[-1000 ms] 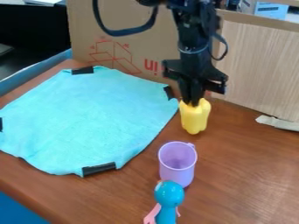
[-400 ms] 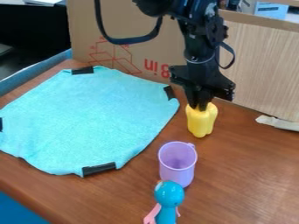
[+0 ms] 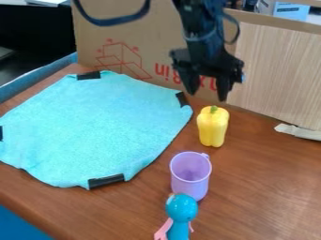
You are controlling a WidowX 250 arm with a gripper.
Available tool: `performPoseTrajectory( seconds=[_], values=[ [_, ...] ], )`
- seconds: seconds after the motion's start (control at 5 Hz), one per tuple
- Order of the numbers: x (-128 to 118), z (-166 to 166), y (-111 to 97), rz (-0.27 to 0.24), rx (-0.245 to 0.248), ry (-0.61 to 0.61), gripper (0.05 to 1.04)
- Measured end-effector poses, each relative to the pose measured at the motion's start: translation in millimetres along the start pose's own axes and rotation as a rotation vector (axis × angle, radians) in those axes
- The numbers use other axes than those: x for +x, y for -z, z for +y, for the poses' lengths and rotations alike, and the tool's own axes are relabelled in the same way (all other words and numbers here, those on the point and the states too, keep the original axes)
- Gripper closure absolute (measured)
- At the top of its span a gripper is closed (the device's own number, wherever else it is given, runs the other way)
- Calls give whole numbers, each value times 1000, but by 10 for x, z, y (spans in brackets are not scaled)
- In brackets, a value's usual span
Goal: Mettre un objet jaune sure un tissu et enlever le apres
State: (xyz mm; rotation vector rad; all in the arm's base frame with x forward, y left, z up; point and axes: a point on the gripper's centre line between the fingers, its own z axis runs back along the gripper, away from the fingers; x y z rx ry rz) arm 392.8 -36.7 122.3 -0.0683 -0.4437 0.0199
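The gripper (image 3: 207, 96) hangs open just above the yellow pepper (image 3: 212, 126), its two fingers spread apart with nothing between them. Upright on the brown wooden table, the pepper shows its green stem on top and stands to the right of the cloth, not touching it. The light blue cloth (image 3: 94, 126) lies flat across the left side of the table, with black tape at several of its edges.
A purple cup (image 3: 190, 174) stands in front of the pepper, and a blue toy figure (image 3: 181, 211) with pink parts is at the near edge of view. Behind are a cardboard sheet (image 3: 125, 51) and a wooden panel (image 3: 282, 70). A pale strip (image 3: 298, 131) lies at right.
The gripper was closed at the pepper's top; now it has opened and risen off it. The pepper shifted slightly right, then a little back left, and now stands released on the table.
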Motion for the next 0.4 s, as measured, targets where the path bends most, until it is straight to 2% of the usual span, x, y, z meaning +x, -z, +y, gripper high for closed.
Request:
performPoseTrajectory(
  seconds=[0.2,0.4],
  values=[
    [81,109,-349,-53,-35,-32,79],
    [43,343,-709,-5,-24,-58,83]
  ],
)
